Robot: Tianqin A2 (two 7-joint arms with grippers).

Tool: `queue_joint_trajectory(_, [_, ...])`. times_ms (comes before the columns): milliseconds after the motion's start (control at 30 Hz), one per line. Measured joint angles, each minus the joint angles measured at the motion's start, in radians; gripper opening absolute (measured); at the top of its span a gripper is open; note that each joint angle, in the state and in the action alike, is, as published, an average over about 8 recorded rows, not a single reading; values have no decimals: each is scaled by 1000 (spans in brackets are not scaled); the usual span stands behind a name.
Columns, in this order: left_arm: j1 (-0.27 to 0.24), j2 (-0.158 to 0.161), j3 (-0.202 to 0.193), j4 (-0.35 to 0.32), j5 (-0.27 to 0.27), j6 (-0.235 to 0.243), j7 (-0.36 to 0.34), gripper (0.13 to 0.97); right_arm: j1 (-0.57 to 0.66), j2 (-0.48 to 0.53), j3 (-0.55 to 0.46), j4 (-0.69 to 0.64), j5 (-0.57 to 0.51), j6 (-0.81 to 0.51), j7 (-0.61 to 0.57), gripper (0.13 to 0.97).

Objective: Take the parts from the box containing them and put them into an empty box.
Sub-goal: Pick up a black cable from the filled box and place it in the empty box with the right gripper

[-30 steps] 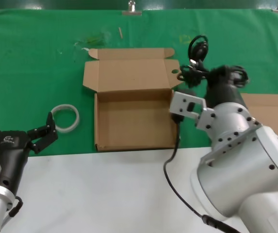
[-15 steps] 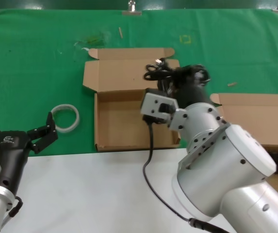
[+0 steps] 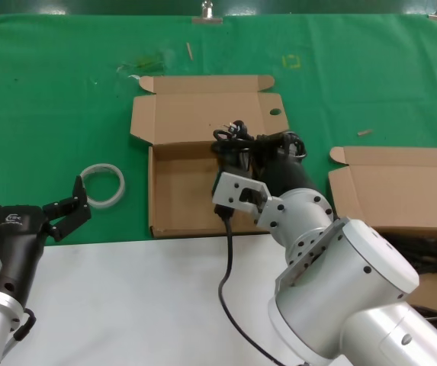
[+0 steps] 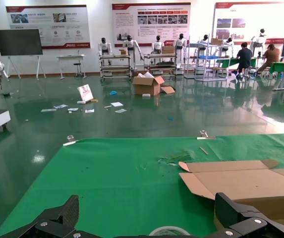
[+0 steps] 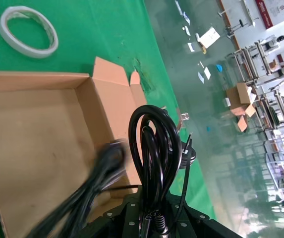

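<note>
Cable bundle [image 3: 242, 142] — one, pinched in right gripper [image 3: 260, 152] jaws over empty box [image 3: 174, 206]; left gripper [image 3: 27, 204] jaws spread.

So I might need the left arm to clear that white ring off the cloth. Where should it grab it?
The white ring lies flat beside the empty box, hole up. Probably come from above with one finger inside and one outside, pinching the rim on the side nearest the left gripper, away from the cardboard wall.

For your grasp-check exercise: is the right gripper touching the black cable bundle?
Touching. In the right wrist view the cable bundle rises straight out of the right gripper, clamped there above the empty box.
</note>
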Motion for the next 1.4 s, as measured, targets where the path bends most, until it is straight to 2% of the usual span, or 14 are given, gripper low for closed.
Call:
queue_joint_trajectory(533, [0,0,0,0,0,0,0,966,-16,0,-37,-24,1,-59,56,202])
queue_joint_trajectory(1400, [0,0,0,0,0,0,0,966,-2,0,-47,-157,1,-138,153,202])
